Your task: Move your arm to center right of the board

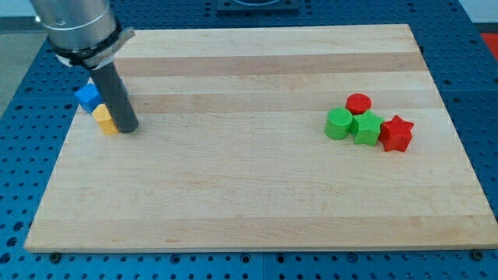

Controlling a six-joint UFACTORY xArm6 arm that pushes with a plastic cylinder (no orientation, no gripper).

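My tip [128,127] rests on the wooden board [249,194] near its left edge, in the upper left part of the view. It stands just right of a yellow block [104,120] and seems to touch it. A blue block [87,96] sits behind the yellow one, partly hidden by the rod. At the view's right a cluster lies close together: a red round block [359,103], a green round block [338,124], a green star block [367,128] and a red star block [396,133].
The board lies on a blue perforated table [15,155]. The arm's grey body [74,27] hangs over the board's upper left corner.
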